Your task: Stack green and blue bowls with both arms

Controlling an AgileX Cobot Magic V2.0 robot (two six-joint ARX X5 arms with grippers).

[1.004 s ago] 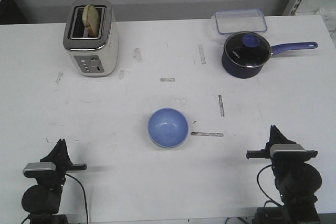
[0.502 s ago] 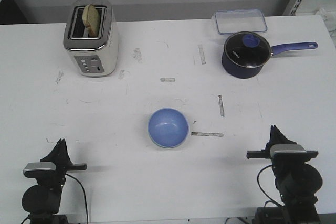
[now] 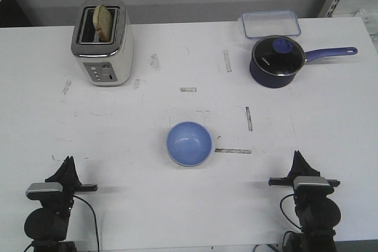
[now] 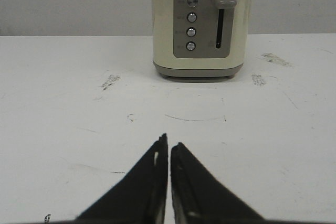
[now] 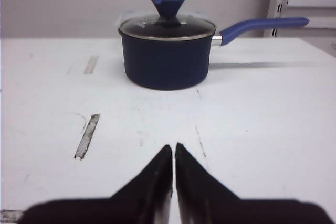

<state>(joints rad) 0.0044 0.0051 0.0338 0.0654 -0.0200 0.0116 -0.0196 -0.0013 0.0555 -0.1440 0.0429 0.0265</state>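
The light blue bowl sits upright in the middle of the white table, between my two arms. A thin pale edge shows under its near rim; I cannot tell whether that is the green bowl, which shows nowhere else. My left gripper rests near the front left edge, shut and empty, left of the bowl. My right gripper rests near the front right edge, shut and empty, right of the bowl. In the wrist views the left gripper and the right gripper each have their tips together over bare table.
A cream toaster with bread in one slot stands at the back left, facing the left wrist camera. A navy saucepan with lid stands at the back right, ahead of the right gripper. A clear container lies behind it.
My right arm has moved a little lower over the table. The left arm and the bowl have not moved.
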